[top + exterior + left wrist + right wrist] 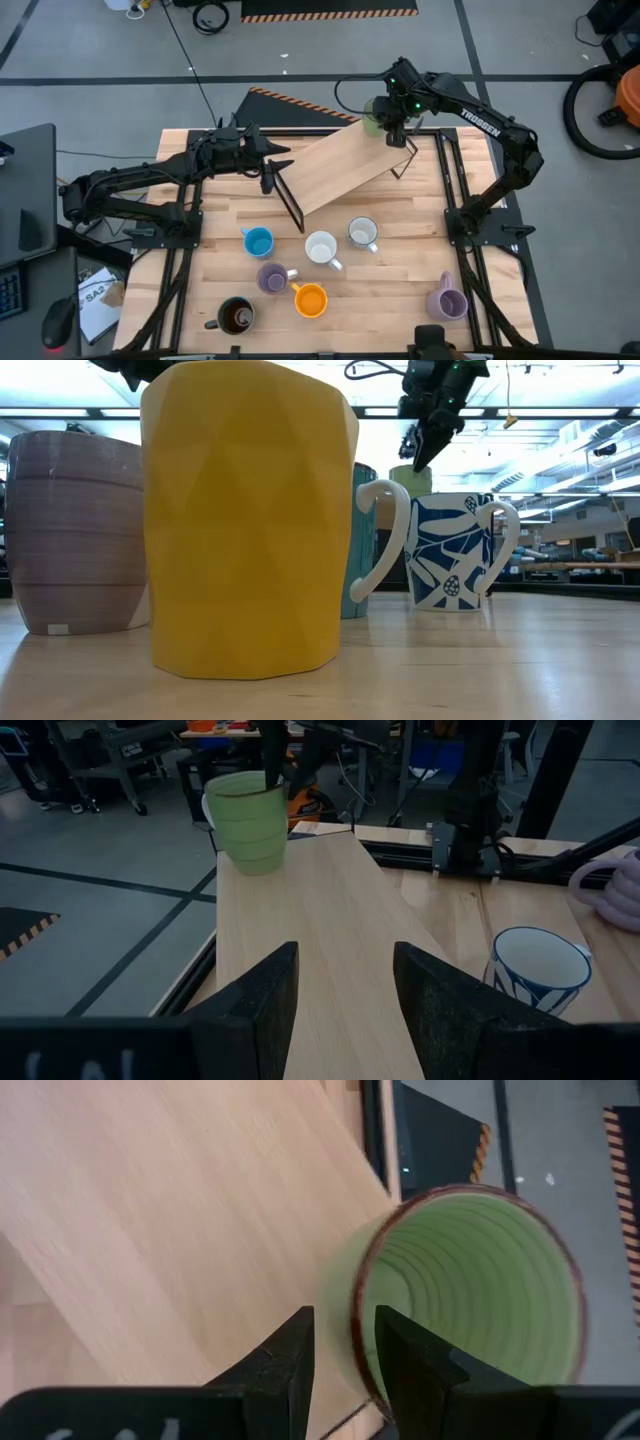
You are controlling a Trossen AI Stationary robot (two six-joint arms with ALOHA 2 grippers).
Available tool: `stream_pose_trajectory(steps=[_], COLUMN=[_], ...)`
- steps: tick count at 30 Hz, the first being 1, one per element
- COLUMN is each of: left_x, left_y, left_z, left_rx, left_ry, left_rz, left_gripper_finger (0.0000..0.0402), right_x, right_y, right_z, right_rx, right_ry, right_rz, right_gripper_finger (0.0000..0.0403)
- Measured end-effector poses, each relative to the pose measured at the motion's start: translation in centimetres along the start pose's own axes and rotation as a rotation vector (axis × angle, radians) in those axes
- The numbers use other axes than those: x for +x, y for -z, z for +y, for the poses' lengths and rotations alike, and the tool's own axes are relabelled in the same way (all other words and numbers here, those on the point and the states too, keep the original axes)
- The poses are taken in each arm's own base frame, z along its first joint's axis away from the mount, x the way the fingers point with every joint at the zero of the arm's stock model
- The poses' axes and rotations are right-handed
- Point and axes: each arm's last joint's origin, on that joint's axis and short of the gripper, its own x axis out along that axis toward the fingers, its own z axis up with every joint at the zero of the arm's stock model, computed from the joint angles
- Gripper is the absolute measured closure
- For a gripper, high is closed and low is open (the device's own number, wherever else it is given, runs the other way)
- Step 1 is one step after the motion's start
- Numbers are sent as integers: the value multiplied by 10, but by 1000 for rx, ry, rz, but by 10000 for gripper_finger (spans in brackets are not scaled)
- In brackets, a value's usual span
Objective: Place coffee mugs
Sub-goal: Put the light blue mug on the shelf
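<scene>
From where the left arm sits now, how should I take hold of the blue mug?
Grip the blue mug by its rim from above, one finger inside. It stands upright, mouth open, near the wooden shelf's front leg, with bare table on its left. The left gripper is open; the right gripper holds the green mug this way.

Low view: orange mug (245,520) blocks most mugs; purple mug (75,530) edge-cropped.

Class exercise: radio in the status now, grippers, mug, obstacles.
Right gripper pinching green mug rim over the wooden shelf. Left gripper open, waiting opposite. Nothing in the way.
</scene>
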Motion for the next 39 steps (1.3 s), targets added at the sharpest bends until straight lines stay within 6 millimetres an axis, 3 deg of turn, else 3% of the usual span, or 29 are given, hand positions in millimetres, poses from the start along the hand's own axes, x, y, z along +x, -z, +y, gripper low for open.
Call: stream_pose_trajectory(steps=[5,12,23,31,39], left_x=[0,0,-15,-22,-29], left_y=[0,0,8,25,37], left_z=[0,-1,-21,-39,-60], left_rx=[0,-2,16,-35,-100], left_ry=[0,37,510,453,380], left_rz=[0,-3,80,305,473], left_gripper_finger=[230,230,230,230,230], right_x=[-7,-31,-40,-49,-55], right_y=[-5,-16,-40,-54,-62], right_z=[1,3,31,59,82], right_rx=[0,19,119,57,52], right_ry=[12,26,-17,56,12], right_rz=[-17,-53,-102,-99,-135], right_gripper_finger=[288,288,288,288,288])
